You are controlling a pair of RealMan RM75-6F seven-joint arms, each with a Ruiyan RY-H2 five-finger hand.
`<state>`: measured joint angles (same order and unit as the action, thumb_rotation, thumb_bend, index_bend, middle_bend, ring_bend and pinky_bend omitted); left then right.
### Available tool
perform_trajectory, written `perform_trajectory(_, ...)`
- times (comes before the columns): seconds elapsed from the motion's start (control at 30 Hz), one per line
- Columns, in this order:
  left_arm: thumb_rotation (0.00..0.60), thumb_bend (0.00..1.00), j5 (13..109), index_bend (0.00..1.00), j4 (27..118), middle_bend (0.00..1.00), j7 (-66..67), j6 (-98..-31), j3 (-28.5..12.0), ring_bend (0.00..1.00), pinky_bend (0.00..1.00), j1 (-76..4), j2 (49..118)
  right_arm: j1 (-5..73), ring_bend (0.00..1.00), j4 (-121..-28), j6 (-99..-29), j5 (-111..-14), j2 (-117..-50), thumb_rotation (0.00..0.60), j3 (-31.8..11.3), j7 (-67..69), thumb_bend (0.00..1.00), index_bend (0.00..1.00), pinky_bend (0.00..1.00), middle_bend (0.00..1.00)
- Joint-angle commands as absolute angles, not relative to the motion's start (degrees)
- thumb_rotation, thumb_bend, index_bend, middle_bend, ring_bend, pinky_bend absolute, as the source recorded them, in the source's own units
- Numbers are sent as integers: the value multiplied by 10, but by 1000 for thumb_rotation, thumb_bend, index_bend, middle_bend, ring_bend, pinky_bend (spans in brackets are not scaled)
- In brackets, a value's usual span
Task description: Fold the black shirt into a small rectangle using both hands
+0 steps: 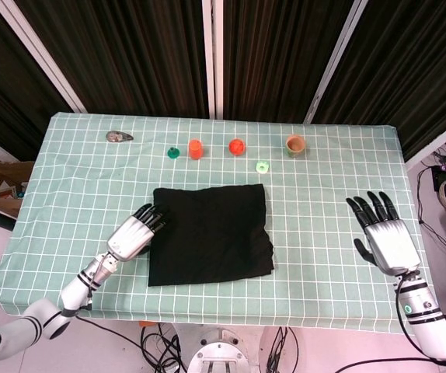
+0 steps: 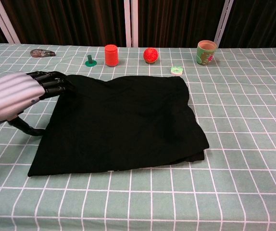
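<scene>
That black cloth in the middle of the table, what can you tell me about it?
The black shirt is plain, matte dark fabric, already folded into a rough rectangle and lying flat on the green checked tablecloth. Its right near corner bunches slightly, showing layered edges. The far edge runs below a row of small objects, without touching them. The left robot hand is at its left edge, fingertips over or on the fabric's far left corner; contact is unclear. The right robot hand is well away.

Beyond the black shirt (image 1: pixel 210 232), an orange cylinder (image 1: pixel 195 148), red ball (image 1: pixel 236 146) and cup (image 1: pixel 294 144) stand well apart; cloth on both sides lies bare.
</scene>
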<state>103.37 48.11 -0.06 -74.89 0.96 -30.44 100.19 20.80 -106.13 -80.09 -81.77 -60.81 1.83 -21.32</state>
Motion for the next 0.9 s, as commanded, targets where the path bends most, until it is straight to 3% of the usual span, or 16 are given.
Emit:
perform_trajectory(0.03,600,24,1048,205,409,139,-57,-788,17,70,184,-319,1048,201,0,-1060,-803,-822,-610,600,16,-210,304,91,0,156)
perform_trajectory(0.3,600,21,1041,295,256,157,-175,-850,21,70,187,-321,1134,181,0,-1061,-808,-828,-615,600,11,-202,304,91,0,156)
perform_trajectory(0.6,600,30,1020,344,179,166,-249,-851,34,70,188,-302,1167,167,0,-1064,-808,-829,-621,600,4,-208,304,91,0,156)
perform_trajectory(0.67,600,62,1016,361,171,179,-269,-851,36,80,191,-297,1172,164,0,-1066,-808,-829,-624,600,3,-209,303,91,0,156)
perform_trajectory(0.9,600,333,1000,494,142,234,-313,-833,40,115,205,-291,1193,155,0,-1067,-808,-829,-633,600,-2,-215,303,93,0,157)
